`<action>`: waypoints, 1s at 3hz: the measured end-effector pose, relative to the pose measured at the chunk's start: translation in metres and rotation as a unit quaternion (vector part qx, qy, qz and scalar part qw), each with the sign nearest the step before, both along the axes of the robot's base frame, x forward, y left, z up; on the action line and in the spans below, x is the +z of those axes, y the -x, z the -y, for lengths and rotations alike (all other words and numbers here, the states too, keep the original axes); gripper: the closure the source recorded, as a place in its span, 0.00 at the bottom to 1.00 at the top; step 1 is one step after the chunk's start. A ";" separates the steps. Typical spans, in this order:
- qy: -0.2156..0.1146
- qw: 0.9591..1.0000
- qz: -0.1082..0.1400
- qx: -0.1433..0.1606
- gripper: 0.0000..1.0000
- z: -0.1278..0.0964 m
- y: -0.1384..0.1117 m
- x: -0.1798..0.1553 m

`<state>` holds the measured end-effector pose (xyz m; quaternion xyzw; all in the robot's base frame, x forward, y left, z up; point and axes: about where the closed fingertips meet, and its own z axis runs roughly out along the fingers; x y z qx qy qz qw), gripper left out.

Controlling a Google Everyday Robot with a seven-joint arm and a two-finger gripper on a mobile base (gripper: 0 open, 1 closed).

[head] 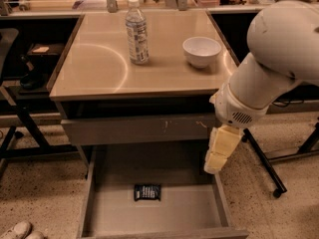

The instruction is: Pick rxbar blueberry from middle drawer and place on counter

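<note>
The rxbar blueberry [147,192] is a small dark wrapper with white print lying flat on the grey floor of the middle drawer [184,210], which is pulled out. My gripper [213,167] hangs point-down from the large white arm [269,68], just above the drawer's right wall. It is to the right of the bar and higher than it, not touching it, and nothing shows in it. The beige counter [94,73] is above the drawer.
A clear water bottle [136,31] and a white bowl [201,51] stand on the counter. The shut upper drawer front with orange scratches [134,128] overhangs the back of the open drawer. Black table legs [20,128] stand at the left, and a wheeled stand [271,176] at the right.
</note>
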<state>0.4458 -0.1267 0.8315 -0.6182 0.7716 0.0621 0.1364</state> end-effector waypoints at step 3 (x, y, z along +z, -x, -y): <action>-0.079 0.997 -0.018 0.016 0.00 -0.076 -0.017 -0.110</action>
